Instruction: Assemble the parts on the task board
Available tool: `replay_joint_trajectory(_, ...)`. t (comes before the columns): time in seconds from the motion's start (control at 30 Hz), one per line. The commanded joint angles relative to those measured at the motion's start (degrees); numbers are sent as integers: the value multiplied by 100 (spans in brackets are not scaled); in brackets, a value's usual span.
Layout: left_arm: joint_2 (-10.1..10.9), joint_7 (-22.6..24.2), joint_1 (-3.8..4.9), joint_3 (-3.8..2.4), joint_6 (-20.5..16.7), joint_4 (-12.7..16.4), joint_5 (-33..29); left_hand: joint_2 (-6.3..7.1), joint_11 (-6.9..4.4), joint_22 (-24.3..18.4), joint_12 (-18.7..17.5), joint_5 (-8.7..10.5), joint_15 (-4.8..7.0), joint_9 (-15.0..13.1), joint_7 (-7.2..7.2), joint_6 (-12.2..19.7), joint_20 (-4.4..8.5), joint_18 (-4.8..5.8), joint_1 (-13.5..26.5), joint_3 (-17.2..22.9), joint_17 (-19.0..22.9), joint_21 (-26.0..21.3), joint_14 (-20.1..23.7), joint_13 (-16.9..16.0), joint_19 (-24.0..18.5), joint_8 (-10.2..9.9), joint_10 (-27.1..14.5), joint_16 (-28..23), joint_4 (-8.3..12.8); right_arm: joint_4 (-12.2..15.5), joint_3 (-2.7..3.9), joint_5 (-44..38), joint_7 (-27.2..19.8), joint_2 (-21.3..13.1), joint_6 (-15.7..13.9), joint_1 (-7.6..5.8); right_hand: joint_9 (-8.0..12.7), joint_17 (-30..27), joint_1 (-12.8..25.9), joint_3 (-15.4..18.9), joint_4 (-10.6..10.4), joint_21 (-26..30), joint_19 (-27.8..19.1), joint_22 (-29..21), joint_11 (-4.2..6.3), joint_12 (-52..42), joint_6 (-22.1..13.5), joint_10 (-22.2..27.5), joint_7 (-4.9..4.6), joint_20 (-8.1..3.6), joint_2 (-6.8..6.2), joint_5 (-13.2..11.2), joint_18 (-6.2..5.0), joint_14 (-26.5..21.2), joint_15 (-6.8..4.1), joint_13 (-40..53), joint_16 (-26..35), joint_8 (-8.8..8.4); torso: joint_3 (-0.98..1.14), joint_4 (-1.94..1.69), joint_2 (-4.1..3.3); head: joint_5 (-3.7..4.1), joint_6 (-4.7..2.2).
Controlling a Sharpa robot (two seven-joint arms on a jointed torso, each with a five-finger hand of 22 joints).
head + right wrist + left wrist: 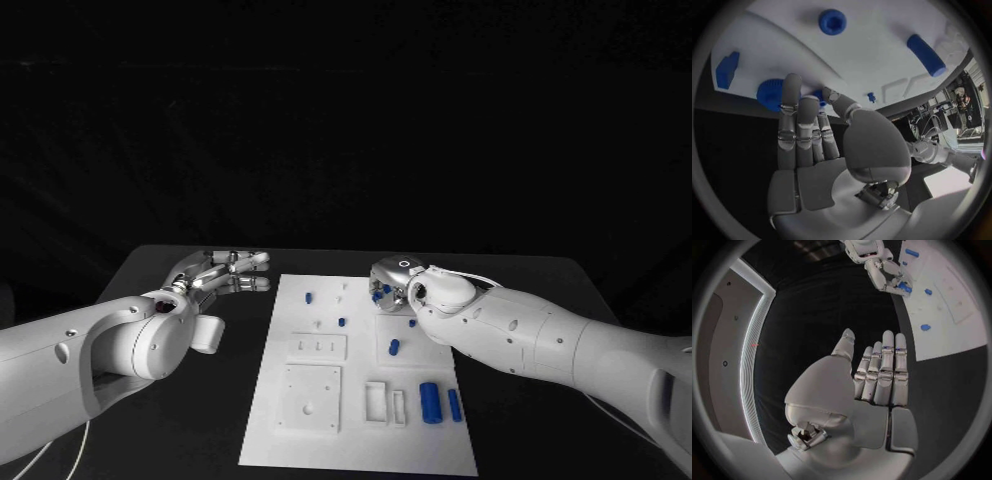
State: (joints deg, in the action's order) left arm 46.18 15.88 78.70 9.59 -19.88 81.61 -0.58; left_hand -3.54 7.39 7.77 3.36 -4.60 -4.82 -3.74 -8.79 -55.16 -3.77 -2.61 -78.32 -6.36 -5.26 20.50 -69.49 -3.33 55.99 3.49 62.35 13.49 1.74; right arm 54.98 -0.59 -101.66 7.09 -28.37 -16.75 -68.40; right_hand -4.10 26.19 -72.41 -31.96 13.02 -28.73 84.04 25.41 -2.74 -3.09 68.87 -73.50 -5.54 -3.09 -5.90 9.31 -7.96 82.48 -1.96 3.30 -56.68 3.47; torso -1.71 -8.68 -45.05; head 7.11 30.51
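The job looks barely begun: on the white task board (364, 400) at centre frame in the head view, blue parts lie scattered, among them a blue cylinder (430, 402) at lower right. The right hand (392, 285) hovers over the board's upper right edge; in its wrist view the fingertips (791, 82) touch a round blue part (771, 93), but I cannot tell whether they grip it. The left hand (224, 272), flat, fingers extended, holding nothing, hangs left of the board.
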Motion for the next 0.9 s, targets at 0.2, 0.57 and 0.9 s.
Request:
replay_joint_trajectory(0.2, -10, 44, 21, -1, 47, -6, -41, 11, -3, -10, 9, 8, 10, -4, -10, 16, -1, 11, 39, 2, -3, 22, 9, -7, -9, 11, -33, 21, -28, 84, -4, -181, 159, -9, -506, 10, -30, -5, -63, -77, 37, -33, 13, 98, 76, -26, 226, -226, 56, -119, 127, -8, 105, -33, -114, 21, -59, 23, -8, -15, -21, 2, -31)
replay_joint_trajectory(0.57, -3, 23, 21, 0, 36, -7, -41, 19, -2, -19, 11, 8, 9, -4, -12, 19, -1, 12, 29, 4, -2, 26, 13, -8, -12, 11, -40, 23, -27, 346, 21, -252, 651, -21, -988, 0, -3, -43, -47, -155, 55, -208, -22, 551, 97, -27, 295, -268, 74, -178, 112, -76, 155, -38, -156, 20, -89, 19, -25, -31, -36, -20, -118)
replay_joint_trajectory(0.9, -43, 18, 21, -1, 59, -28, -41, 18, 0, -29, 10, 9, 6, -4, -13, 22, -4, 14, 27, 9, 0, 31, 21, -7, -20, 11, -47, 22, -27, 193, 38, -325, 873, 243, -1010, -3, -3, -45, -43, -175, 61, -167, 1, 716, 97, -26, 310, -279, 80, -188, 96, -40, 141, -50, -169, 19, -116, 19, -25, -38, -50, -65, -152)
